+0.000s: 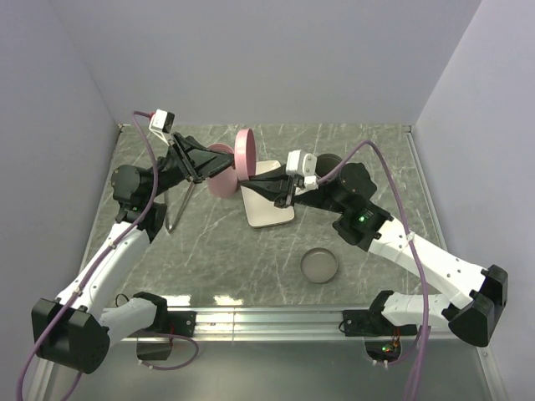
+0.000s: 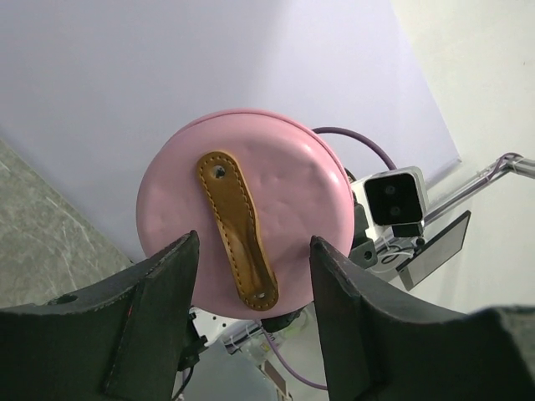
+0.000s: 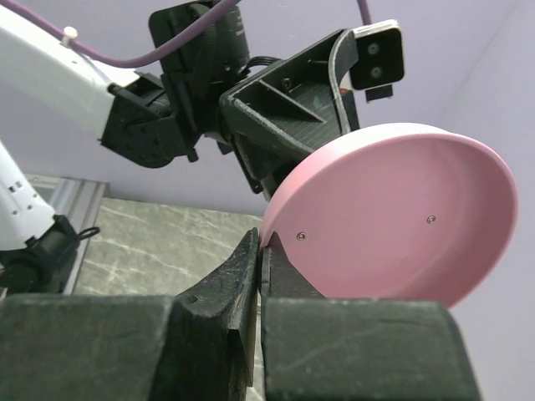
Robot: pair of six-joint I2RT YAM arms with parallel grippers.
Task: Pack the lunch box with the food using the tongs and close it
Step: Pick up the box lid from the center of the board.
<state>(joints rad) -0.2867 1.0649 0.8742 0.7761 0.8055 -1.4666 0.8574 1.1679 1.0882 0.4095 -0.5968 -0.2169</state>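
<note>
The pink round lid (image 1: 245,153) of the lunch box is held on edge above the table, and my right gripper (image 1: 261,185) (image 3: 261,244) is shut on its rim (image 3: 393,217). The left wrist view shows the lid's top (image 2: 284,192) with a brown leather strap (image 2: 238,230). My left gripper (image 1: 199,170) (image 2: 255,246) is open, with a finger on either side of the strap end. The pink lunch box body (image 1: 222,184) sits on the table behind the left gripper, mostly hidden. The tongs (image 1: 178,207) lie on the table to its left. The food is hidden.
A white board (image 1: 269,210) lies under the right gripper. A small grey round dish (image 1: 319,266) sits nearer the front. Walls enclose the marble table at the back and on both sides.
</note>
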